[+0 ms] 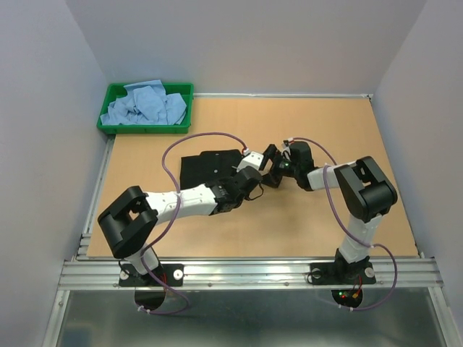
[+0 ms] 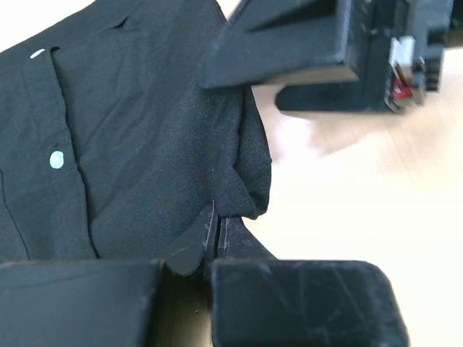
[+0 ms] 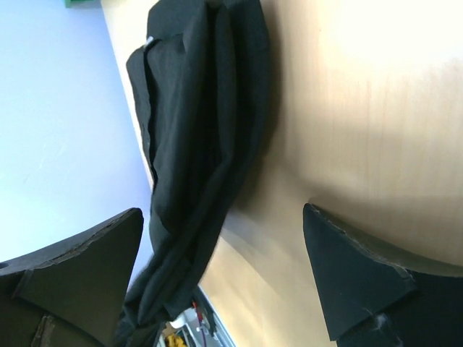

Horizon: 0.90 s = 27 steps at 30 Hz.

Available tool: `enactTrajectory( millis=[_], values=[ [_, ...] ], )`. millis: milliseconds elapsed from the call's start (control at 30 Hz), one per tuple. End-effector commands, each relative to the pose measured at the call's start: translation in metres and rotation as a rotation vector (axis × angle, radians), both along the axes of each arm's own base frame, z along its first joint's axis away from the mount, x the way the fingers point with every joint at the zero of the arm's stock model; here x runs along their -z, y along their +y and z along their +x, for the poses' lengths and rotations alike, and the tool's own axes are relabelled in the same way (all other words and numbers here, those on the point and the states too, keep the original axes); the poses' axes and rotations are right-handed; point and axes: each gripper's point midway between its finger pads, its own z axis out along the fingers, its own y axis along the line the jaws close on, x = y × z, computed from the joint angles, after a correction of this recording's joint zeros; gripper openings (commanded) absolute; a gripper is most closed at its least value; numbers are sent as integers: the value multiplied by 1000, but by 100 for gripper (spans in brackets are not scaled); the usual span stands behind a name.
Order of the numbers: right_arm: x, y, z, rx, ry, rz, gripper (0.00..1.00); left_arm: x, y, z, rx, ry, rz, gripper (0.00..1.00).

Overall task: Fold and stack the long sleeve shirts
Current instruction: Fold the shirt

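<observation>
On the tan tabletop [image 1: 325,217], the black shirt [image 1: 206,168] lies left of centre, its edge pinched in the left gripper [image 2: 217,225]. The right gripper [image 3: 223,211] gapes empty beside it; light blue shirts [image 1: 145,105] sit in the green tray [image 1: 145,129].

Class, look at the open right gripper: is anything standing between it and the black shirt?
Nothing visible does. In the right wrist view, the right gripper faces the black shirt with only tabletop showing between them. The left gripper is shut on a fold at the shirt's edge.
</observation>
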Motion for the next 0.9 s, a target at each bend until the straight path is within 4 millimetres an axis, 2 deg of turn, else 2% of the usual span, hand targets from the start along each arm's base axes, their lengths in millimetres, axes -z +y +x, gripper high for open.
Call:
enactTrajectory(
  millis=[0, 200, 233, 300, 500, 633, 733, 767, 833, 867],
  values=[
    [40, 2, -8, -20, 112, -72, 97, -19, -6, -1, 10, -32, -84, 0],
    [43, 26, -2, -62, 125, -52, 97, -18, -10, -3, 23, -29, -104, 0],
    [50, 30, -4, -70, 142, -55, 97, -19, -11, -3, 25, -32, -107, 0],
    [51, 37, -3, -79, 145, -50, 96, -21, -11, -3, 30, -40, -108, 0],
    [64, 47, 0, -103, 162, -55, 92, -23, -14, -6, 51, -50, -117, 0],
    [75, 48, 0, -133, 164, -84, 85, -15, -15, -11, 66, -40, -100, 0],
    [80, 45, -4, -154, 162, -106, 74, -10, -13, -14, 68, -33, -92, 0],
    [82, 44, -6, -157, 164, -110, 65, -8, -11, -16, 67, -28, -90, 1],
    [82, 42, -11, -167, 159, -117, 50, -6, -8, -18, 58, -18, -94, 6],
    [82, 40, -14, -169, 160, -121, 45, -5, -6, -19, 50, -14, -96, 15]
  ],
)
